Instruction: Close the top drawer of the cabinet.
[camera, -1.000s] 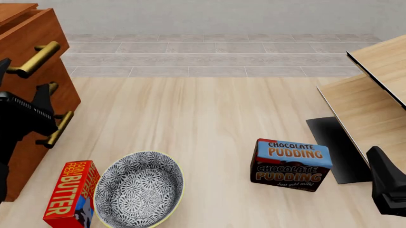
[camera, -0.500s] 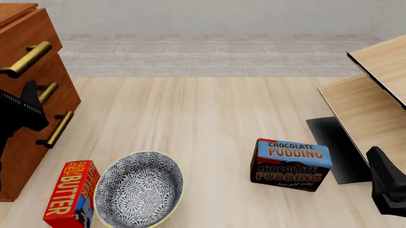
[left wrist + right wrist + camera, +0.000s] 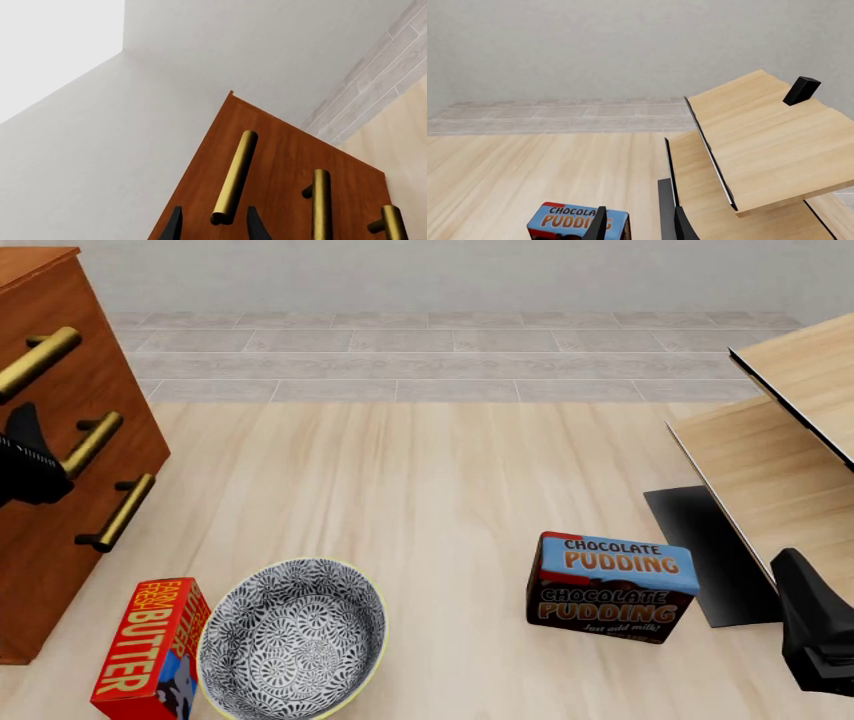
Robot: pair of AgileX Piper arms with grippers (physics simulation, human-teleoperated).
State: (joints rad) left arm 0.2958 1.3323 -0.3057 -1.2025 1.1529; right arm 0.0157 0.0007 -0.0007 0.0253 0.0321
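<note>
The cabinet [image 3: 74, 540] stands at the left edge of the front view, reddish-brown with three brass bar handles. Its top drawer [image 3: 60, 310] looks flush with the two drawer fronts below. My left gripper [image 3: 19, 445] hovers just in front of the cabinet face. In the left wrist view the top drawer [image 3: 267, 145] fills the middle, and my left gripper [image 3: 215, 225] is open, with the near end of the top handle [image 3: 233, 175] between its fingers. My right gripper [image 3: 801, 590] rests at the lower right, far from the cabinet. Seen from its own wrist, the right gripper [image 3: 639, 225] is open and empty.
A patterned bowl [image 3: 291, 640] and a red butter box [image 3: 147, 650] lie below the cabinet near the front edge. A chocolate pudding box [image 3: 611, 585] sits right of centre. A pale wooden two-level shelf [image 3: 787, 440] on a dark base [image 3: 701, 540] occupies the right side.
The top drawer has slid back to the left into the cabinet, until it is level with the other fronts. My left gripper moved left with it. The right arm stayed still.
</note>
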